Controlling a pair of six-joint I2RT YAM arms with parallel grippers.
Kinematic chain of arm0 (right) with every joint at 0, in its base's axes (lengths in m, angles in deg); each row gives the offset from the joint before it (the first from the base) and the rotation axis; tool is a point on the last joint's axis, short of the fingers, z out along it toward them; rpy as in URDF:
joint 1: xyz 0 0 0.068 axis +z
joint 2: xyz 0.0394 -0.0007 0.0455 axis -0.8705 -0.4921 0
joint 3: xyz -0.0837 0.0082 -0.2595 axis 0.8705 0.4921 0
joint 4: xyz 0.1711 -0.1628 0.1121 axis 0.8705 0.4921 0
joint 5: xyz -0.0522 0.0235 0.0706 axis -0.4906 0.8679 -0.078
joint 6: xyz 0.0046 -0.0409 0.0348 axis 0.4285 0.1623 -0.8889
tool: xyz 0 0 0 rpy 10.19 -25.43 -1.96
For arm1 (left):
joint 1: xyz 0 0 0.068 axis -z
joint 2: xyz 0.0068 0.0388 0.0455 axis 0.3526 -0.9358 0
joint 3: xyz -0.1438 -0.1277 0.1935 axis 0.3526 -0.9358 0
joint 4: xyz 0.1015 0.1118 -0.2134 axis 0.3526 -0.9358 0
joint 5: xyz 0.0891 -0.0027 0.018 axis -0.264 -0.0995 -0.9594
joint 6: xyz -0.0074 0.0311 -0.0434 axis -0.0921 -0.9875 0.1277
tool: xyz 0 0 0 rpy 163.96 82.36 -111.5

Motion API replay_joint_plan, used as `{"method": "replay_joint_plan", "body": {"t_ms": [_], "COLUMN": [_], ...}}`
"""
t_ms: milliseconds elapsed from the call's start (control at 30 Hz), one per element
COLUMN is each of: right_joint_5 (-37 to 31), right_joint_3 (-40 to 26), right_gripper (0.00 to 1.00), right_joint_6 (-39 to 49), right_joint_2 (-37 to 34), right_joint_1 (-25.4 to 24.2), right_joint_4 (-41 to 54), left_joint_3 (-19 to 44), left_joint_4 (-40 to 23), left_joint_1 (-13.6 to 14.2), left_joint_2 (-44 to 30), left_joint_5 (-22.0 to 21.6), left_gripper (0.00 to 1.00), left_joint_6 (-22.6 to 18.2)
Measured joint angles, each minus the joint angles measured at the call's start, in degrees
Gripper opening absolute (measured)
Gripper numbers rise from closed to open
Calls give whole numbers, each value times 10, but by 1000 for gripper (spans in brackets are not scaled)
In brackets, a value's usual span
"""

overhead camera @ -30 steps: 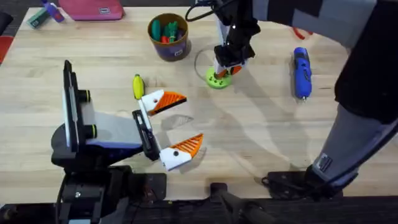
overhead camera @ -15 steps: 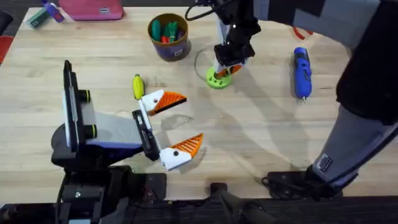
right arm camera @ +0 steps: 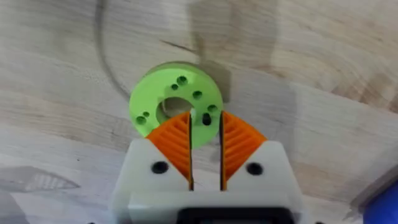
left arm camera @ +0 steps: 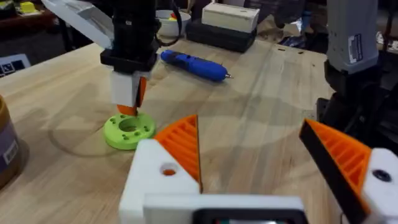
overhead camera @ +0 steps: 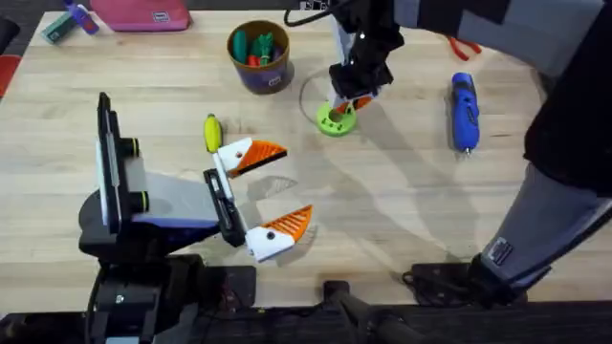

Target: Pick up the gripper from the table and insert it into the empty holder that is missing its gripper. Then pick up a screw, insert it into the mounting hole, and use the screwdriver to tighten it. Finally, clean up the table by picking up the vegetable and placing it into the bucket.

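Note:
My right gripper (overhead camera: 342, 107) hangs just over the green round disc (overhead camera: 335, 120), its orange fingers (right arm camera: 177, 140) shut to a narrow slit with nothing pinched at the tips. My left gripper (overhead camera: 295, 183) rests open near the table's front, both white blocks carrying orange fingers (left arm camera: 183, 143). The yellow vegetable (overhead camera: 212, 133) lies just beyond its far finger. The dark blue bucket (overhead camera: 259, 55) stands at the back. The blue screwdriver (overhead camera: 464, 112) lies to the right. The loose gripper and the empty holder are out of view.
A pink case (overhead camera: 143, 13) sits at the back left edge. A black and white box (left arm camera: 227, 25) shows behind the screwdriver (left arm camera: 194, 65) in the left wrist view. Bare wood lies between the two grippers and toward the front right.
My right gripper has lifted slightly off the green disc and shifted a little toward the back. The left arm has not moved.

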Motion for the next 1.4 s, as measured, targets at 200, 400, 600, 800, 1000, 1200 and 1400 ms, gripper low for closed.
{"method": "replay_joint_plan", "body": {"t_ms": [200,400,600,800,1000,1200,1400], "right_joint_5": [0,0,0,0,0,0,0], "right_joint_3": [0,0,0,0,0,0,0], "right_gripper": [222,204,195,196,194,192,192], "right_joint_6": [0,0,0,0,0,0,0], "right_joint_2": [0,-1,-2,-2,-2,-2,-2], "right_joint_1": [0,1,5,5,5,5,5], "right_joint_4": [-2,-1,-2,0,1,1,1], "left_joint_3": [0,0,0,0,0,0,0], "left_joint_4": [0,0,0,0,0,0,0], "left_joint_1": [0,0,0,0,0,0,0], "left_joint_2": [0,0,0,0,0,0,0], "left_joint_5": [0,0,0,0,0,0,0], "left_gripper": [986,985,985,986,986,985,985], "left_joint_6": [0,0,0,0,0,0,0]}}
